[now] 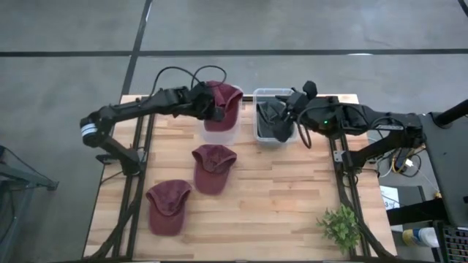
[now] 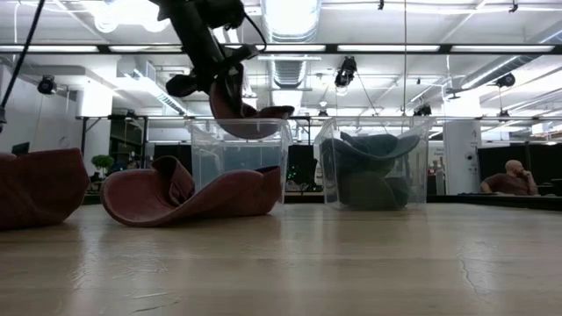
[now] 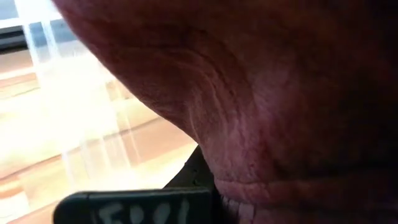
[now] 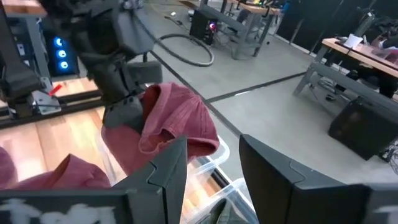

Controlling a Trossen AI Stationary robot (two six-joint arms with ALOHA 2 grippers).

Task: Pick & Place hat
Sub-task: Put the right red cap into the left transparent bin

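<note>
A maroon hat hangs from my left gripper over the open top of the left clear bin. That gripper is shut on it, and the hat fills the left wrist view. Two more maroon hats lie flat on the table nearer the front. My right gripper is open and hovers above the right clear bin, which holds dark hats. It touches nothing. My left gripper holds the maroon hat by a bunched part at its edge, pinched between the two fingers. It comes from the table's left, slanting down. The hat is lifted off the table and sags below the fingers, with its lower part at the bin's top rim.
The two clear bins stand side by side at the table's far edge. A small green plant sits at the near right corner. Bare wood lies between the loose hats and the plant. A person sits far off in the room.
</note>
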